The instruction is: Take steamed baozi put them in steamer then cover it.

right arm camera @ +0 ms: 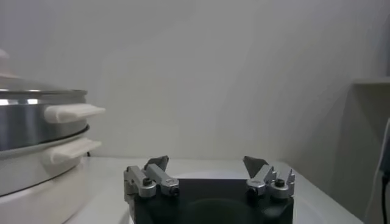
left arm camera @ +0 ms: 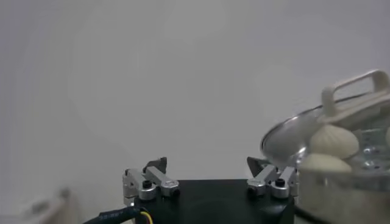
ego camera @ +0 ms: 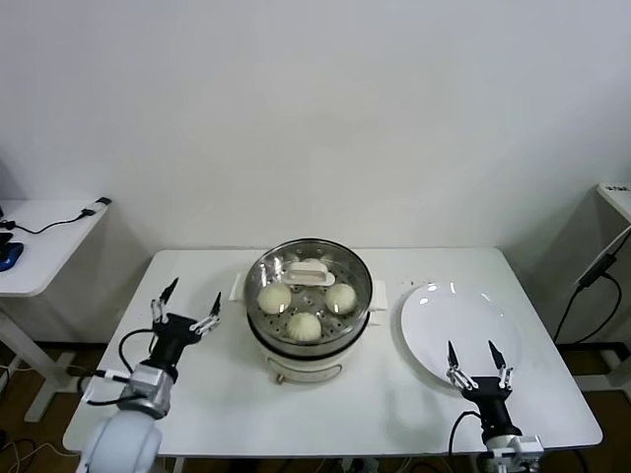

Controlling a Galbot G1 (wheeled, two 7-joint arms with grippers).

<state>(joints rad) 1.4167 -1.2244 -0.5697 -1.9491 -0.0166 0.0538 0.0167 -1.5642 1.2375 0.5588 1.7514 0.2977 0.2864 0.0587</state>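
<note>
The steamer (ego camera: 258,335) stands at the middle of the white table. The glass cover (ego camera: 345,268) with its white handle (ego camera: 309,272) lies on top of it. Through the glass I see three cream-white baozi (ego camera: 274,297) (ego camera: 340,296) (ego camera: 305,326); a fourth is hidden. My left gripper (ego camera: 187,306) is open and empty, left of the steamer. My right gripper (ego camera: 475,358) is open and empty, over the near edge of the white plate (ego camera: 463,313). In the left wrist view the cover (left arm camera: 286,137), its handle (left arm camera: 353,88) and two baozi (left arm camera: 333,140) show. In the right wrist view the steamer (right arm camera: 30,125) shows with its side handles (right arm camera: 73,111).
The flat white plate lies bare to the right of the steamer. A side table (ego camera: 44,232) with cables stands at the far left, and another table edge (ego camera: 616,197) with a cable is at the far right.
</note>
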